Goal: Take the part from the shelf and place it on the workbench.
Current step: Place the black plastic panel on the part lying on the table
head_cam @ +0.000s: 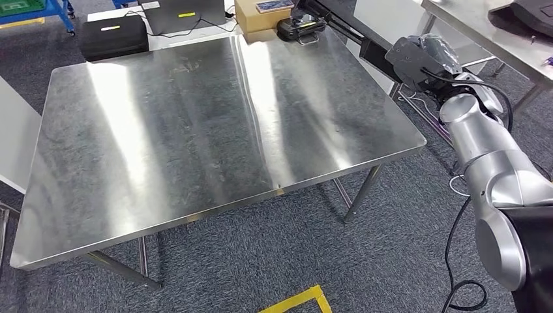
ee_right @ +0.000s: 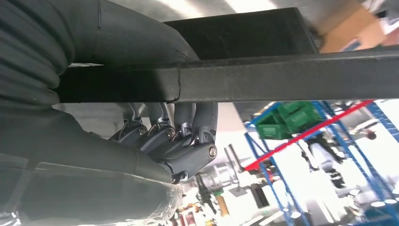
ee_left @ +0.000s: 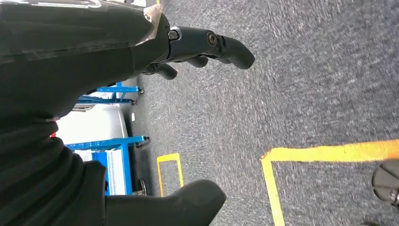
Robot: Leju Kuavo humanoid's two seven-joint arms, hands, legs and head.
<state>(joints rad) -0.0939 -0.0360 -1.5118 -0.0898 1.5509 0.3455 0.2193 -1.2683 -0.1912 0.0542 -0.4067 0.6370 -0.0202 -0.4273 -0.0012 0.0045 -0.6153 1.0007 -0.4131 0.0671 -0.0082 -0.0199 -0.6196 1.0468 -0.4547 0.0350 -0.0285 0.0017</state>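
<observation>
Head view, part: the part (head_cam: 339, 29) is a long dark bar in the upper right of the frame. Its far end is over the back edge of the table (head_cam: 195, 143).
Head view, right robot hand: the right robot hand (head_cam: 417, 62) is at the upper right, off the table's right edge, at the near end of the bar.
Left wrist view, left robot hand: the left robot hand (ee_left: 197, 52) is at the left of the frame. It holds nothing, with its thumb well apart from its fingers. Grey carpet with yellow tape lines is behind it.
Right wrist view, right robot hand: the right robot hand (ee_right: 179, 141) has its fingers (ee_right: 202, 122) curled up around the bar (ee_right: 282, 77), which crosses the whole frame. It holds the part tight.
How it will handle: the bar looks hard and stiff, and maybe heavy. It is long, so the far end could tip down.
Where to hold: a grip nearer the middle would be steadier than one at the end.
</observation>
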